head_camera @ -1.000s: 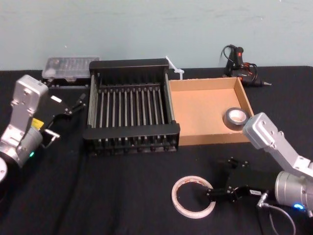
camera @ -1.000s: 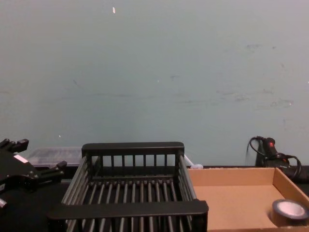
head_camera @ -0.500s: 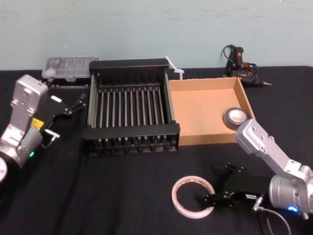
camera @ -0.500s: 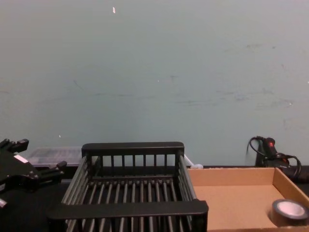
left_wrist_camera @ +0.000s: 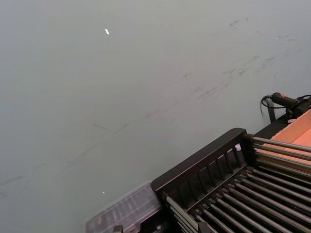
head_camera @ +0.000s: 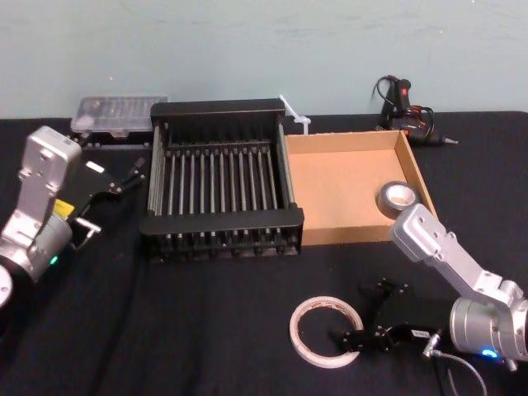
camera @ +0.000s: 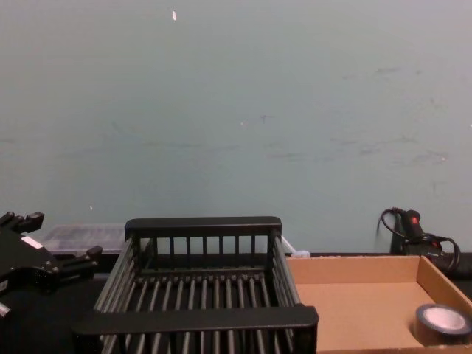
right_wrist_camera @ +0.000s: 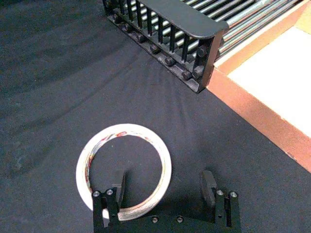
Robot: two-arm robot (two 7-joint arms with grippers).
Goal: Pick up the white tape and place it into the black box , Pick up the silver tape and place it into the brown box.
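Black cloth [head_camera: 206, 330] lies under everything, and low over its near part the right gripper [right_wrist_camera: 164, 187] hangs with its jaws spread. One finger [right_wrist_camera: 119, 182] is down inside the hole of the white tape [right_wrist_camera: 121, 129] and the other is outside it, so one side of the flat-lying ring sits between them, not yet pinched. The likely trouble is in that grip. The band is thin and low, so pads that close too high may skid over its top edge. If they close unevenly, the light ring could slide on the cloth, or tip up and swing when lifted. A pinch taken too deep might catch the cloth as well. On the way in, a roll dangling from one wall could also knock the thick near rim of the black box [head_camera: 223, 221]. The right arm [head_camera: 445, 247] is folded at the near right of the cloth, its forearm angled down and its wrist turned in toward the roll from the roll's right side. Beyond it the silver tape [head_camera: 398, 198] lies inside the brown box [head_camera: 355, 140], against the right wall near the front corner, so that half of the task looks done. The left gripper [head_camera: 124, 176] is parked, raised, beside the black box's left wall, fingers apart and holding nothing.
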